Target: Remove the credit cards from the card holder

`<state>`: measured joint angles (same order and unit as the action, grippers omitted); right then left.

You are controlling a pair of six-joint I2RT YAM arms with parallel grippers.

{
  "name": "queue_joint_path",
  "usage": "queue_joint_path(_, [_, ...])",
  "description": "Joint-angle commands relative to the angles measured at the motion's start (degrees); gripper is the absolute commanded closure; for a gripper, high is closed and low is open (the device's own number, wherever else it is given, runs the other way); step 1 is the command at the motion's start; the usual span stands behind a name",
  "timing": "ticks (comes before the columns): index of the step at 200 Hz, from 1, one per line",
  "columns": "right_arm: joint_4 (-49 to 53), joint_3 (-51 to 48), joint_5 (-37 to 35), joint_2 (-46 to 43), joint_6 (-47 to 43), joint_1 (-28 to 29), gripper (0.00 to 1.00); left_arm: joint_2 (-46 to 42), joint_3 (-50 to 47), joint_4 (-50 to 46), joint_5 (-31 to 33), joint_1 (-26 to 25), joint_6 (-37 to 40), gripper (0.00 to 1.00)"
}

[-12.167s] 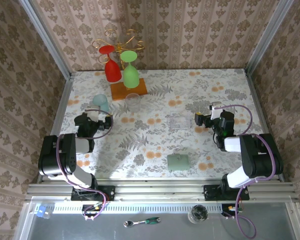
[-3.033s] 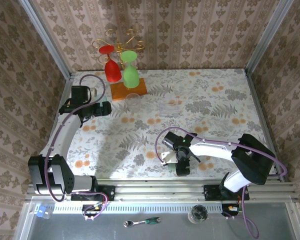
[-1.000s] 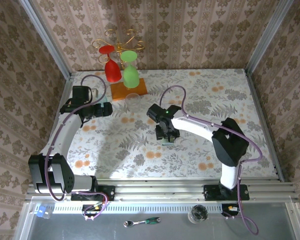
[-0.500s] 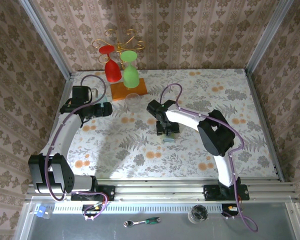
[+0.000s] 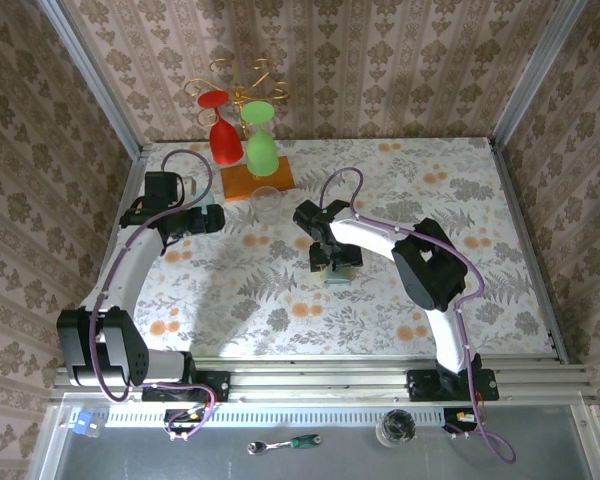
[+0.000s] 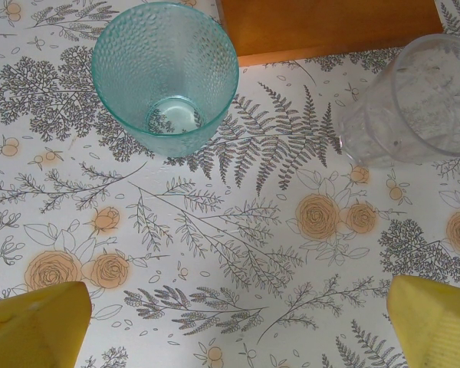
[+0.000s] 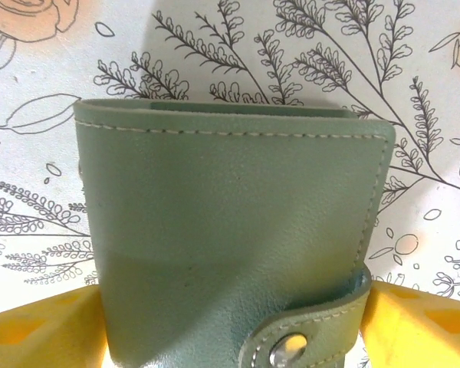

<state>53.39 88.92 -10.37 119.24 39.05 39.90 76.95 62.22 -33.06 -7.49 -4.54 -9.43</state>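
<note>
Sage-green card holder (image 7: 230, 238), snapped shut, sits between right jaws, grip unclear; left jaws gape wide, empty.

matt grained leather-look card holder (image 7: 230, 230), shiny metal snap (image 7: 280, 354), dimpled clear teal cup (image 6: 165, 73)

Right tool (image 5: 335, 262) over the sage-green card holder (image 5: 337, 278) mid-table; left tool (image 5: 212, 218) near a clear cup (image 5: 267, 203).

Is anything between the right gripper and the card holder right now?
Nothing visible. The card holder sits directly between the yellow fingers of the right gripper. It is folded shut, its snap strap apparently fastened.
</note>
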Motion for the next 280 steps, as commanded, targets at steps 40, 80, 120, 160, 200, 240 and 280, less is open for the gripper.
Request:
queue_joint_path(40, [2.2, -0.4, -1.8, -8.4, -0.1, -0.2, 0.14, -0.4, 2.6, -4.3, -1.9, -2.6, -4.6, 0.0])
queue_joint_path(80, [0.5, -2.0, 0.6, -12.2, -2.9, -0.6, 0.21, -1.1, 3.1, -3.4, -5.5, -7.7, -12.8, 0.0])
queue_joint_path(120, [-2.0, -4.5, 4.6, -14.7, -6.7, -2.8, 0.31, -0.1, -0.6, 6.7, -7.6, -17.4, -22.9, 0.03])
queue_joint_path(160, [-2.7, -6.3, 6.5, -16.0, -9.2, -4.5, 0.43, 4.7, -5.8, 20.8, -11.4, -24.8, -33.4, 0.19])
queue_joint_path(200, [-4.0, -7.8, 9.1, -15.3, -10.2, -5.4, 0.51, 12.8, -7.7, 32.4, -14.1, -29.9, -41.5, 0.38])
queue_joint_path(240, [-4.4, -7.3, 9.1, -12.9, -10.5, -5.5, 0.57, 17.6, -10.3, 42.4, -15.2, -32.0, -46.1, 0.57])
queue_joint_path(280, [-4.2, -6.1, 9.1, -9.6, -10.3, -5.7, 0.58, 19.9, -12.0, 46.9, -14.3, -33.2, -48.0, 0.72])
